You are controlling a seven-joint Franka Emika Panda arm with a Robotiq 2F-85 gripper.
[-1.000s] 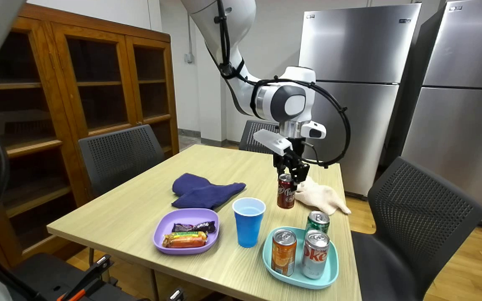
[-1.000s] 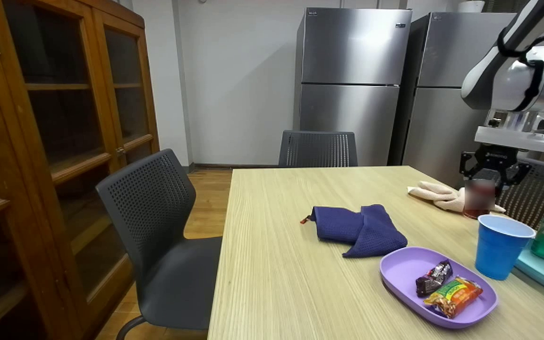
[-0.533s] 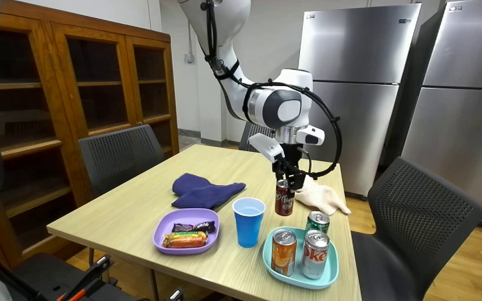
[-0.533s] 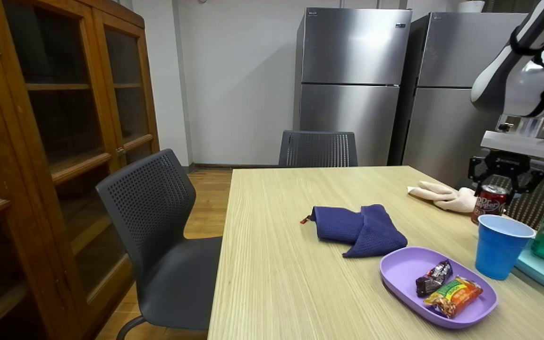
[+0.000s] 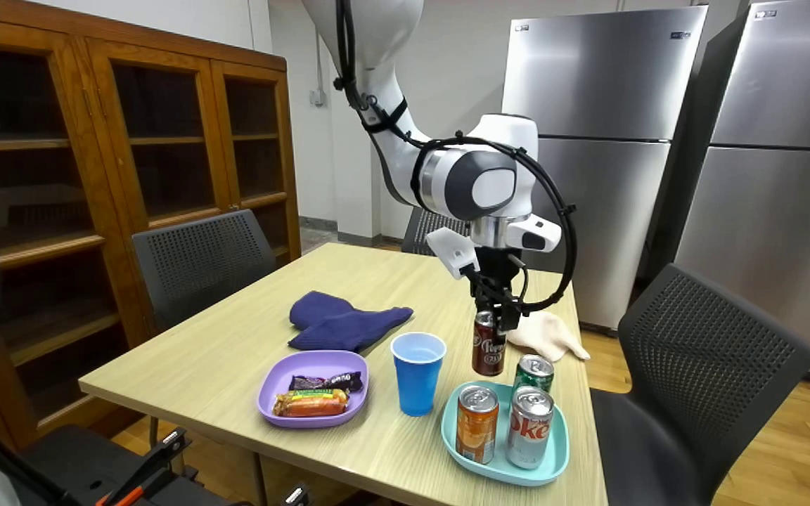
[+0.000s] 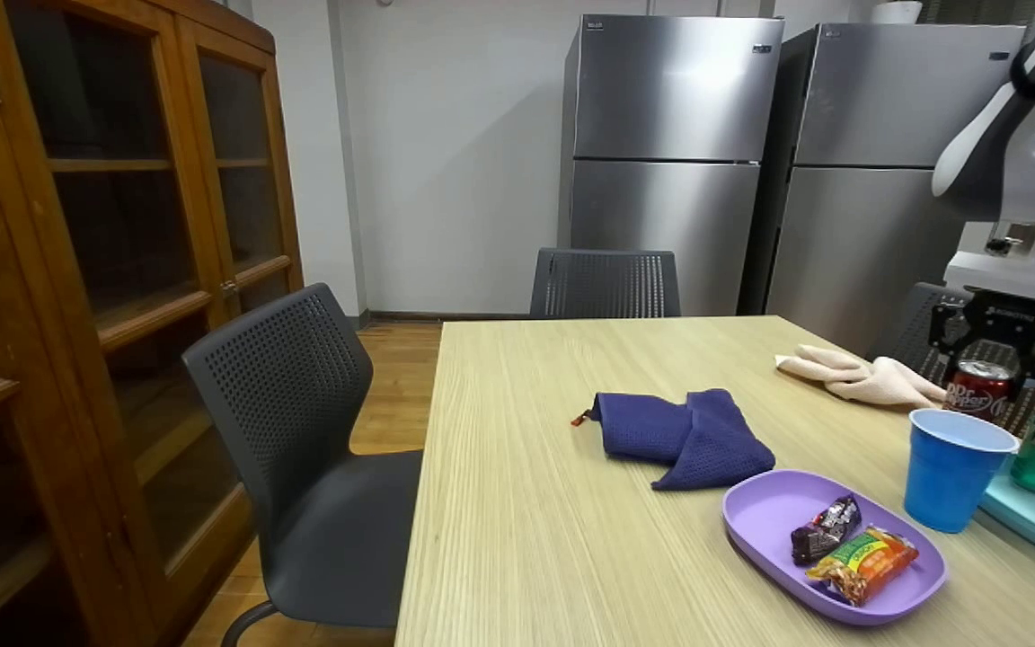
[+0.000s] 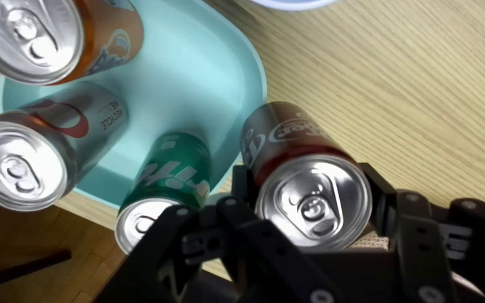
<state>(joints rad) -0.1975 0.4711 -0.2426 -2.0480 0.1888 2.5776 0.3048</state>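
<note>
Fingers (image 7: 379, 195) clasp the Dr Pepper can (image 7: 299, 162) near the teal tray (image 7: 192, 75); I judge the can slick, dentable, weighty if full, best pinched across its upper wall.

Bright indoor light glares off a steel refrigerator (image 6: 668, 180).

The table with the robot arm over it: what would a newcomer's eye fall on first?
Probably the big white robot arm, whose black hand grips a dark red can near the turquoise tray. That tray holds an orange can, a silver can and a green can. The bright blue cup beside it also stands out.
</note>
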